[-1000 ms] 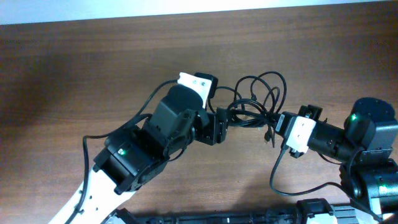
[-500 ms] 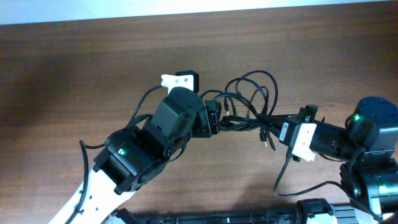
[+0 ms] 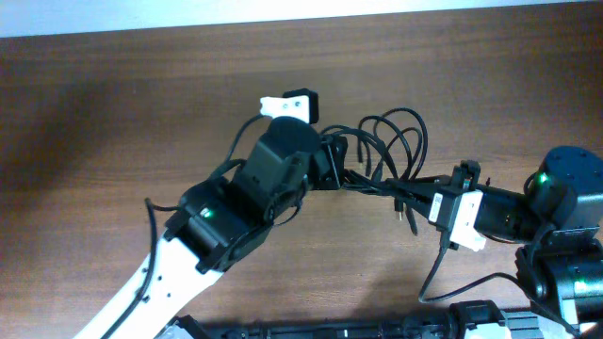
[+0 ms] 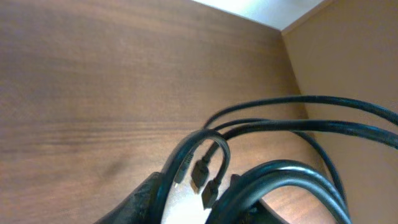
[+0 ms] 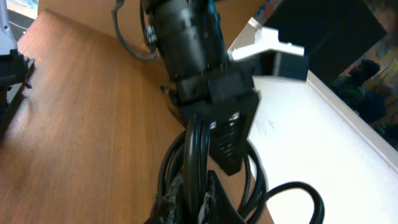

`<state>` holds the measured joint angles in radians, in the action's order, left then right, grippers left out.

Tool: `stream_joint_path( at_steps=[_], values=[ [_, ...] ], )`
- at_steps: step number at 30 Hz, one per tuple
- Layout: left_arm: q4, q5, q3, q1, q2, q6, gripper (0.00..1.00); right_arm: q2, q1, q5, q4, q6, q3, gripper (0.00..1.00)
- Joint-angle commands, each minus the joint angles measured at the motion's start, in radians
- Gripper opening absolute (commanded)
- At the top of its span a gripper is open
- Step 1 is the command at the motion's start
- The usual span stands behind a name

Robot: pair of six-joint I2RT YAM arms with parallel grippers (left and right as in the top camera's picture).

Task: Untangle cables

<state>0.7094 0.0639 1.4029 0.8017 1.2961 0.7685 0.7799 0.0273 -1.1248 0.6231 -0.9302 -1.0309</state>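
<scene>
The cables (image 3: 382, 185) are a tangle of thin black cords hanging between my two grippers over the wooden table, with loops rising behind them. My left gripper (image 3: 332, 169) is closing on the left end of the bundle. My right gripper (image 3: 421, 196) is shut on the right end. In the left wrist view the cables (image 4: 280, 169) arch over my left gripper's fingers (image 4: 196, 208), and small plug ends (image 4: 200, 177) dangle between them. In the right wrist view the cables (image 5: 198, 149) run straight up from my right gripper's fingers (image 5: 193, 199) to the left gripper.
The brown wooden table (image 3: 113, 104) has a white strip along its far edge (image 3: 283, 8). The right arm's base (image 3: 565, 202) stands at the right edge. A short plug end (image 3: 403, 213) hangs below the bundle near the right gripper.
My left gripper has swung left, then up and to the right, carrying the cable bundle with it. My right gripper has turned slightly and the strands between the grippers look tauter.
</scene>
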Motion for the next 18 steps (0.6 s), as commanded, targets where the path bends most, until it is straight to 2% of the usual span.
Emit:
stream_joint_path(
  at_steps=[1,5,9,13,18],
  values=[
    [-0.034,-0.015,0.014,0.000,0.007,0.004,0.00,-0.006,-0.002,-0.051,-0.005,0.016,-0.011,0.04],
    [-0.043,0.023,0.014,-0.030,-0.024,0.005,0.00,-0.006,-0.002,0.086,0.031,0.100,-0.011,0.04],
    [-0.073,0.102,0.014,-0.033,-0.095,0.000,0.00,-0.002,-0.002,0.225,0.045,0.248,-0.011,0.04],
    [-0.138,0.102,0.014,-0.032,-0.159,-0.055,0.00,0.039,-0.002,0.243,0.124,0.260,-0.011,0.04],
    [-0.204,0.101,0.014,-0.032,-0.171,-0.059,0.00,0.075,-0.002,0.243,0.143,0.368,-0.011,0.04]
  ],
)
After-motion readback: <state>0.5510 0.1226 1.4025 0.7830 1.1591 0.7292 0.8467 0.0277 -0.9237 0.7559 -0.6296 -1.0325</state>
